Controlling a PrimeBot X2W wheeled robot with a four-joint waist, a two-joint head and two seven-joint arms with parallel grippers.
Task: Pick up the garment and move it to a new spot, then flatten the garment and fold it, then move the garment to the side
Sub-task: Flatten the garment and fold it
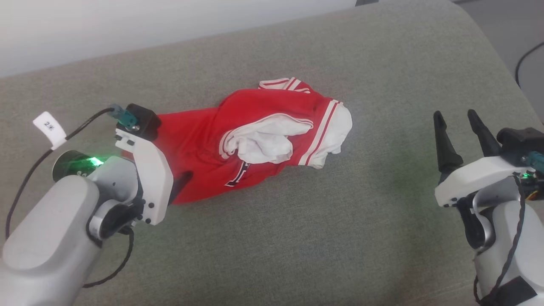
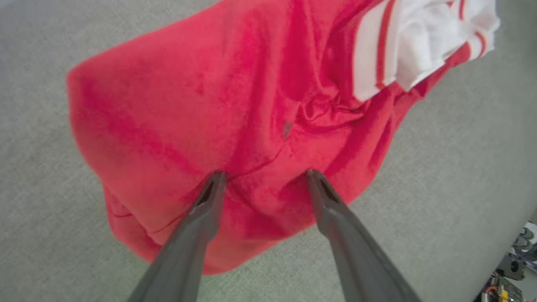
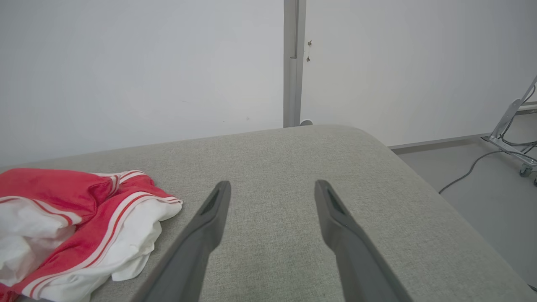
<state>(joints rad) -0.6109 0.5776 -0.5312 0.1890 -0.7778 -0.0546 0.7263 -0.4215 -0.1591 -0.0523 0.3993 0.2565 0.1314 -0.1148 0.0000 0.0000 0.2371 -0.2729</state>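
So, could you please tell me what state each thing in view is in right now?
garment: crumpled, not folded, lying on the grey cushion, a white sleeve bunched on top.
left gripper: open, fingertips just above the garment's red end, not closed on it.
right gripper: open, empty, apart from the garment.

You're looking at a red garment (image 1: 195, 136): white sleeves (image 1: 267, 142), red-white striped trim (image 1: 324, 127), dark white-outlined lettering (image 1: 240, 174). Cushion (image 1: 297, 238) is plain grey-green weave. Left tool (image 2: 265, 178) and right tool (image 1: 454, 114) have dark fingers (image 3: 201, 235). Green light (image 1: 94, 161) on the left wrist.
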